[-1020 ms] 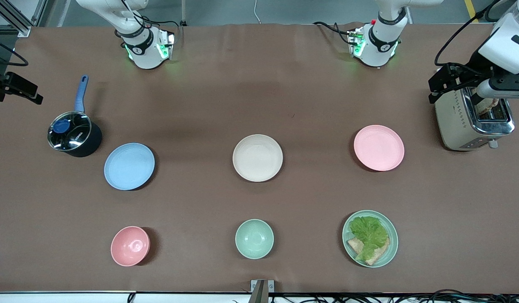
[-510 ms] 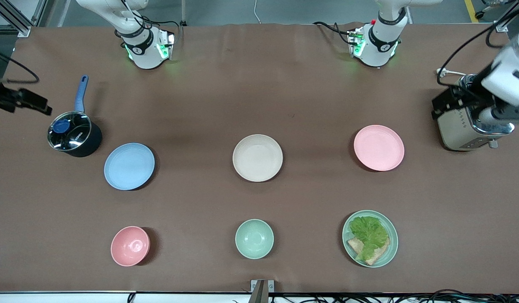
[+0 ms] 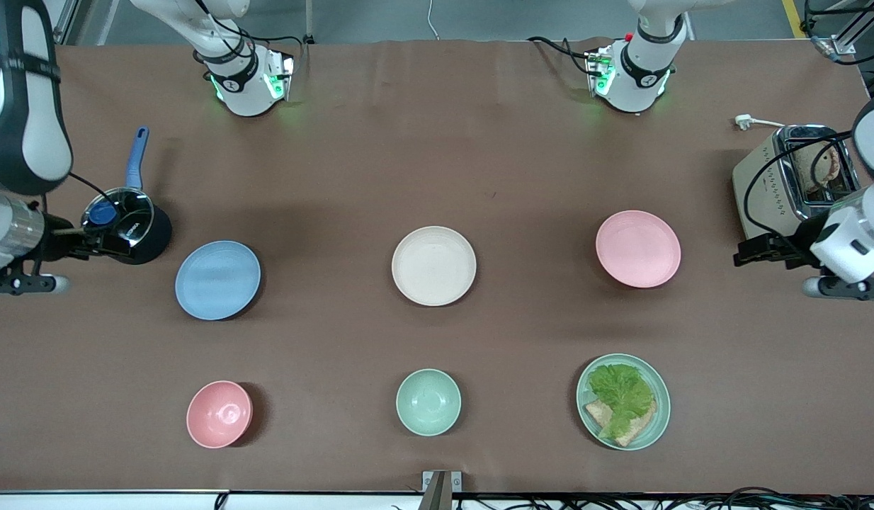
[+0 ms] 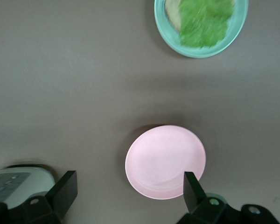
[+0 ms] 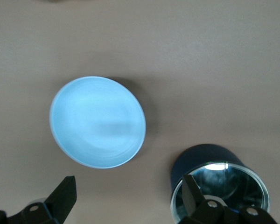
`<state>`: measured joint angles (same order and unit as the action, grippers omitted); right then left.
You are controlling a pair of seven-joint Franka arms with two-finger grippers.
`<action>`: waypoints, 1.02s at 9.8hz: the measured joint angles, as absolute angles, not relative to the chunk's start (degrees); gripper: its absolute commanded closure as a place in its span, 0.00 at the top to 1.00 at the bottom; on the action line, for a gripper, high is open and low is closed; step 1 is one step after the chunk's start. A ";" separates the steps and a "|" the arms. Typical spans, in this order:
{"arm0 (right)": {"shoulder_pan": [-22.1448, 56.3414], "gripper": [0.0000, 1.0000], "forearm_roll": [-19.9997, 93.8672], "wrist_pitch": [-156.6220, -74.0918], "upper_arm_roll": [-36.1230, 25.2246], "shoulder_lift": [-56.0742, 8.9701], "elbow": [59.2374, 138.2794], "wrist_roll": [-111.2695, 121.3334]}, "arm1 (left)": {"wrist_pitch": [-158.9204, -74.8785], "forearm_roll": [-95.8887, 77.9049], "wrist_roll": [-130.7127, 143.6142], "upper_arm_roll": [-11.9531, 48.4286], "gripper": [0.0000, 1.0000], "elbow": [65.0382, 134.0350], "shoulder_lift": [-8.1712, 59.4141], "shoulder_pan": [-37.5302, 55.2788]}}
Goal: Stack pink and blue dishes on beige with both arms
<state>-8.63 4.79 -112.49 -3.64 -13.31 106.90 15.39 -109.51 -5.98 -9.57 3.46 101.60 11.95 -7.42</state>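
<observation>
Plates pink [image 3: 638, 248], blue [image 3: 217, 280] and beige [image 3: 433, 265] lie apart in a row across the brown surface [image 3: 437, 142], none yet stacked, so we judge the whole job is ahead. We see the beige plate in the middle, the blue plate toward the right arm's end just beside a lidded saucepan [image 3: 125, 225], the pink plate toward the left arm's end near a toaster [image 3: 798, 185].

The left end effector [image 3: 752, 249] hangs over bare surface between the pink plate and the toaster, its fingers spread wide and holding nothing; its wrist view shows the pink plate [image 4: 165, 161] below. The right end effector [image 3: 90, 244] hangs over the saucepan's edge, likewise wide and empty, with the blue plate [image 5: 97, 122] in its wrist view.

Nearer the front camera sit a pink bowl [image 3: 219, 414], a green bowl [image 3: 428, 401] and a green plate of lettuce and bread [image 3: 623, 401], all untouched. We reckon both lifts and both placements remain.
</observation>
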 measured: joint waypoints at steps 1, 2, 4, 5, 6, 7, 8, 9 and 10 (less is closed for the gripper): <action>-10.23 1.00 7.46 -117.25 -3.72 -14.87 110.28 18.88 | -113.90 -7.91 -12.81 3.47 1.00 106.92 12.05 -8.03; -10.96 1.00 9.44 -121.82 -3.73 -16.58 113.33 21.34 | -118.45 -10.06 -16.73 3.47 1.00 111.97 12.35 -8.39; -10.94 0.89 11.10 -131.75 -3.41 -20.49 118.14 23.13 | -123.83 -12.40 -22.28 3.48 1.00 117.05 14.52 -9.24; -10.74 0.82 11.71 -136.18 -2.93 -22.18 120.23 23.21 | -124.72 -12.49 -23.55 3.48 1.00 117.29 16.36 -9.53; -10.51 0.73 12.42 -138.87 -2.40 -23.28 121.54 23.26 | -125.09 -12.50 -24.61 3.48 1.00 117.29 17.99 -9.60; -10.41 0.57 12.85 -139.94 -2.01 -24.08 122.04 23.26 | -125.22 -12.51 -25.60 3.54 1.00 117.31 19.37 -9.60; -10.39 0.30 13.32 -140.33 -1.72 -24.76 122.19 23.28 | -125.36 -12.51 -26.45 3.60 1.00 117.32 20.41 -9.60; -10.38 0.14 13.51 -140.39 -1.48 -25.16 122.20 23.28 | -125.40 -12.51 -27.33 3.60 1.00 117.35 21.21 -9.64; -10.40 0.03 13.65 -140.38 -1.43 -25.29 122.19 23.27 | -125.56 -12.51 -27.90 3.59 1.00 117.41 21.94 -9.83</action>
